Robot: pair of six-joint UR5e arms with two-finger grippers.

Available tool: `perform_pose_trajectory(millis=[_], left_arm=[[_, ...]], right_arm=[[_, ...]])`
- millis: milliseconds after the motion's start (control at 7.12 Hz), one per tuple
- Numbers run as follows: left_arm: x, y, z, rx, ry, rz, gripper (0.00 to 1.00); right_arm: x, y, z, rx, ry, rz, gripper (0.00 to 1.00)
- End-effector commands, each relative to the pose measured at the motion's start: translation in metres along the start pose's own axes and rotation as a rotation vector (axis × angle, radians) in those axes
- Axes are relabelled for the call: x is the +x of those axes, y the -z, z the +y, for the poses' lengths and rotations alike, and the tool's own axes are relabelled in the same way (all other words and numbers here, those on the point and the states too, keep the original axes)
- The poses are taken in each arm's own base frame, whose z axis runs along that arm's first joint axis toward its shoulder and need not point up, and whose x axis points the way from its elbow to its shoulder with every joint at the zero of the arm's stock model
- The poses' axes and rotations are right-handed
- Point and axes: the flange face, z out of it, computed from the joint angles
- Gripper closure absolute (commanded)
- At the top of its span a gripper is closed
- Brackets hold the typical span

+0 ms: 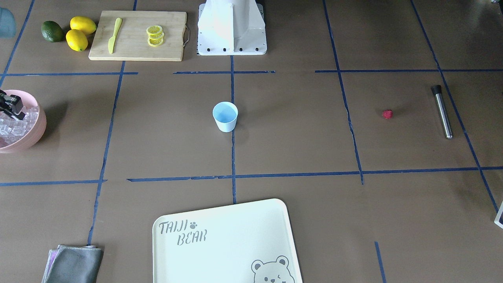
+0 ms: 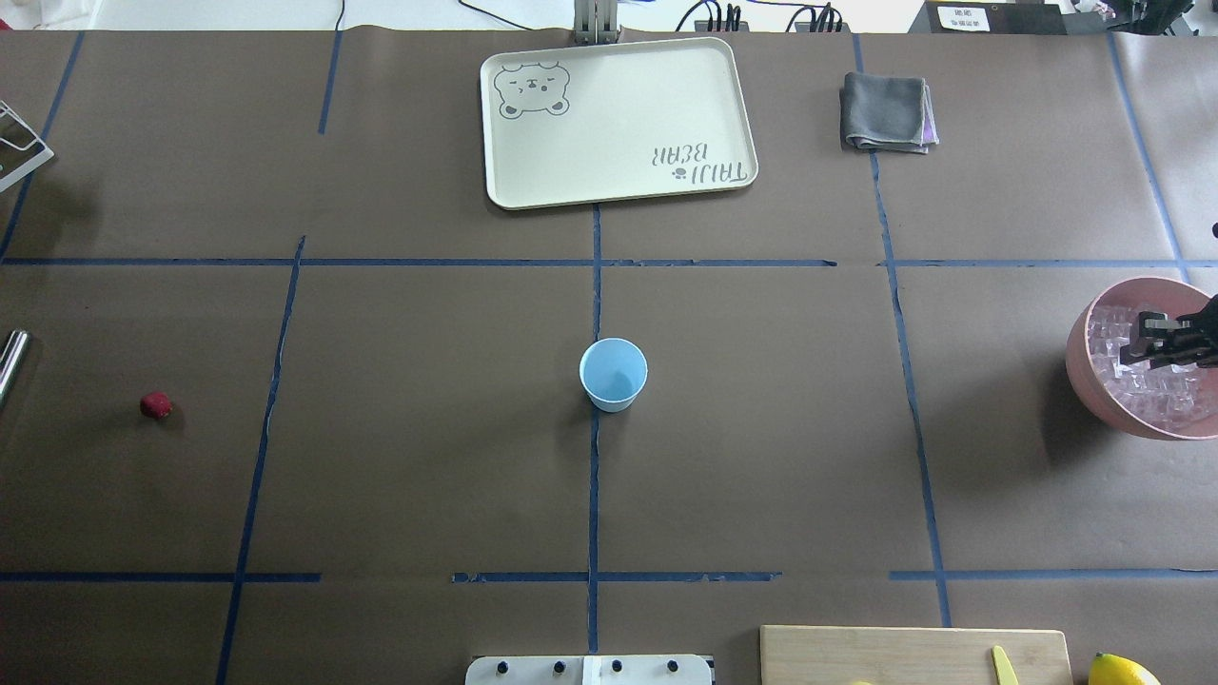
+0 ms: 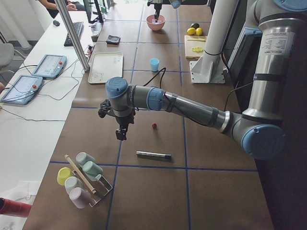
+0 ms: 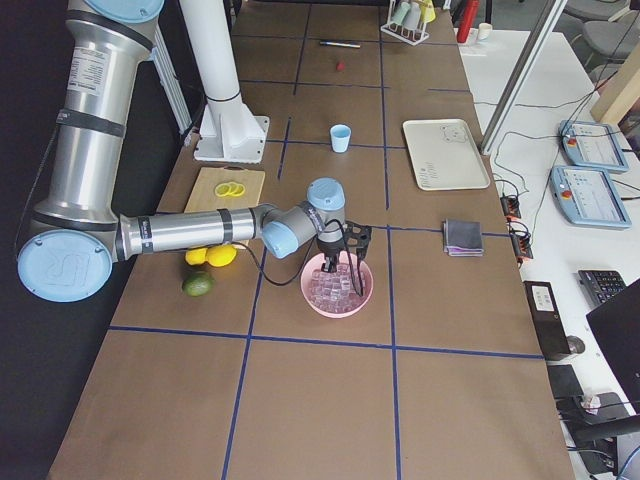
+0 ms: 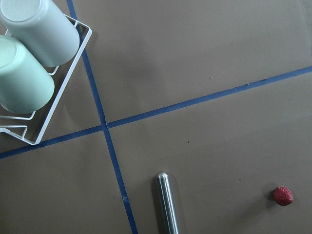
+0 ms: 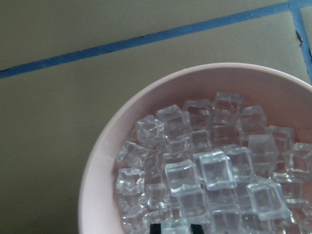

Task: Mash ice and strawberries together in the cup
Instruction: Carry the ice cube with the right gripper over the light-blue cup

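The pale blue cup [image 2: 614,374] stands upright and empty-looking at the table's centre. The ice [image 6: 214,168] fills a pink bowl [image 6: 97,161] at the robot's right end of the table. My right gripper [image 2: 1137,342] hangs low over that bowl, closed on ice, and in the right wrist view its tips [image 6: 175,228] straddle one cube at the bottom edge. One red strawberry [image 5: 283,195] lies on the table far to the left, near a steel muddler [image 5: 168,204]. My left gripper [image 3: 121,134] hovers above that area, and I cannot tell whether it is open or shut.
A cream tray [image 2: 618,190] and a folded grey cloth [image 2: 885,112] lie at the far side. A cutting board [image 1: 137,35] with a knife and lemon slices, two lemons and an avocado sits by the robot base [image 1: 232,29]. A wire rack of cups [image 5: 29,63] stands at the left end.
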Motion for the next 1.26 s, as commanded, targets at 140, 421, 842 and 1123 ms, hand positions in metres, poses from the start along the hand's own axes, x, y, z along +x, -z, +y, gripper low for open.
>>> perform_pose_trajectory(millis=[140,421,842,1123], left_arm=[[0.004,0.004,0.000,0.008,-0.009,0.004,0.00],[0.005,0.003,0.004,0.011,-0.017,0.009,0.00],[0.008,0.006,0.004,0.018,-0.022,0.010,0.00],[0.011,0.007,0.003,0.022,-0.022,0.029,0.00]], right_arm=[[-0.161,0.073,0.010,0.005,-0.093,-0.285,1.00],[-0.323,0.059,0.051,-0.091,-0.219,-0.413,1.00],[-0.495,-0.007,0.117,-0.060,-0.296,-0.319,0.98],[-0.499,-0.015,0.124,-0.070,-0.299,-0.307,0.97]])
